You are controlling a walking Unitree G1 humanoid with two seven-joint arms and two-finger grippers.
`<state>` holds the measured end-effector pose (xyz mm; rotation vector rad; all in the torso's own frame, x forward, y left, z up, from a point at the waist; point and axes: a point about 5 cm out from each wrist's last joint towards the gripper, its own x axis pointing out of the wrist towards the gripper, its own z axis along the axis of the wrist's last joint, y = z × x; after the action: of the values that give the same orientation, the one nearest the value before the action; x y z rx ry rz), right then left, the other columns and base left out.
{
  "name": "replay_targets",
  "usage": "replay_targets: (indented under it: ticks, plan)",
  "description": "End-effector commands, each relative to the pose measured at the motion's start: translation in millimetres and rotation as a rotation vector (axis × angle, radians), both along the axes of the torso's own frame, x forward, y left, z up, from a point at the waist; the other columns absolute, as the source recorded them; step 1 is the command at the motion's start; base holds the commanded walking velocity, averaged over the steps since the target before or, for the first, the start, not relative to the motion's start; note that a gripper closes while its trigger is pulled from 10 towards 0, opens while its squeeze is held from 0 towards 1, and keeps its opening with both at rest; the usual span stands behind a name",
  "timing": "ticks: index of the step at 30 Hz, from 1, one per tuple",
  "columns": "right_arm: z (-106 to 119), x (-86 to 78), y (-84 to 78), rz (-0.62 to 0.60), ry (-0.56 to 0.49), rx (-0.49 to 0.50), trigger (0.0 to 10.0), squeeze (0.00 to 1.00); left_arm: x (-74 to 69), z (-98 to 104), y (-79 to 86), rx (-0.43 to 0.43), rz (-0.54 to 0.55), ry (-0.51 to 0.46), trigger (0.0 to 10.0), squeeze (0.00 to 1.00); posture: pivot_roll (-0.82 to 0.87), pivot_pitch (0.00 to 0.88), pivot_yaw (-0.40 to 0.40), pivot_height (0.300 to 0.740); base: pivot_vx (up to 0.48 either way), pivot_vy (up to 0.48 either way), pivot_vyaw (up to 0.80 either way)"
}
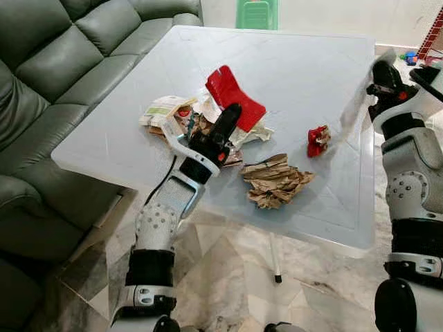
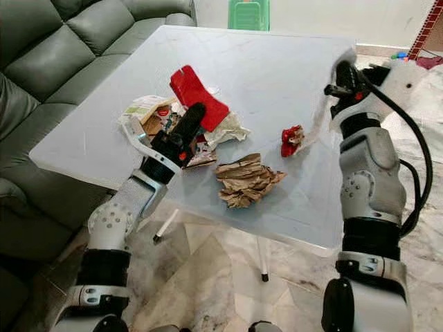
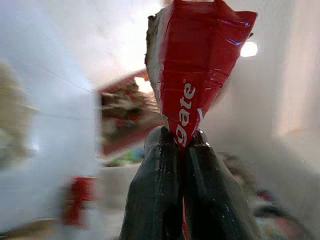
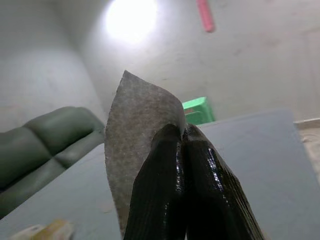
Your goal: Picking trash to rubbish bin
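Left gripper point(image 1: 230, 113): raised over the near-left part of the white table point(image 1: 311, 62), its two black fingers pressed together on the lower edge of a red toothpaste carton point(image 1: 234, 95); in the left wrist view the carton point(image 3: 192, 75) stands up from between the fingertips, white lettering along its side
Litter under the left jaws: a heap of paper scraps, a pale printed packet point(image 1: 163, 108) and white wrappers lying directly below and behind the fingers, touching one another
Crumpled brown paper point(image 1: 275, 180): on the tabletop just to the right of the left jaws, nearer the table's front edge, apart from the heap
Small red wrapper point(image 1: 318, 140): crushed, lying between the two grippers, closer to the right one and below its fingers
Right gripper point(image 2: 340, 72): lifted at the table's right edge, fingers closed on a thin grey sheet point(image 4: 135, 135); from the head views the sheet point(image 1: 356, 104) hangs down pale and translucent from the jaws, possibly plastic film, hard to tell
Green sofa point(image 1: 48, 76): beyond the left jaws, along the table's left side
Green stool point(image 1: 257, 14): past the table's far edge, ahead of both jaws
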<state>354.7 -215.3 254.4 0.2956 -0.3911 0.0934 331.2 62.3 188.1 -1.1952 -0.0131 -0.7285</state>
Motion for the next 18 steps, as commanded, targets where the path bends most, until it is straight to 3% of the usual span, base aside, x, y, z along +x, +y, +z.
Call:
replay_targets:
  ticks: [1,2,3,5,6,7,10,13,18]
  plan:
    - [-2,-3.4,12.3,0.033,0.004,-0.021,0.0,0.00,-0.8,0,1.0,0.189,0.107,-0.040,0.0,0.00,-0.10,0.093,0.081,0.740,0.000,0.000,0.00]
    - [-6,-5.8,21.4,0.054,0.010,-0.028,0.0,0.00,-1.1,-4,7.8,0.431,0.208,-0.080,3.3,0.00,-0.10,0.094,0.081,0.740,0.000,0.000,0.00]
    - [-8,-6.9,25.0,0.064,0.012,-0.035,0.0,0.00,-1.3,-4,9.2,0.483,0.230,-0.091,10.0,0.00,-0.09,0.093,0.081,0.740,0.000,0.000,0.00]
    - [-9,-8.4,30.5,0.078,0.013,-0.051,0.0,0.00,-1.8,-3,14.3,0.562,0.289,-0.115,10.0,0.00,-0.09,0.094,0.081,0.740,0.000,0.000,0.00]
    - [-12,-10.9,39.5,0.098,0.019,-0.065,4.7,0.00,-3.7,-1,21.6,0.676,0.359,-0.147,10.0,0.00,-0.08,0.093,0.081,0.740,0.000,0.000,0.00]
    - [-13,-13.5,49.6,0.116,0.025,-0.069,10.0,0.00,-6.0,3,27.8,0.783,0.433,-0.184,10.0,0.00,-0.07,0.093,0.079,0.740,0.000,0.000,0.00]
    - [-14,-16.8,58.8,0.130,0.025,-0.078,10.0,0.00,-8.3,5,31.2,0.824,0.483,-0.200,10.0,0.00,-0.06,0.092,0.077,0.740,0.000,0.000,0.00]
    - [-11,-27.1,78.3,0.133,-0.004,-0.175,10.0,0.00,-16.5,6,37.1,0.884,0.579,-0.221,10.0,0.00,-0.05,0.093,0.070,0.740,0.000,0.000,0.00]
    - [-10,-38.1,89.5,0.128,-0.006,-0.193,10.0,0.00,-25.8,0,41.1,0.919,0.615,-0.217,10.0,0.00,-0.05,0.096,0.065,0.740,0.000,0.000,0.00]
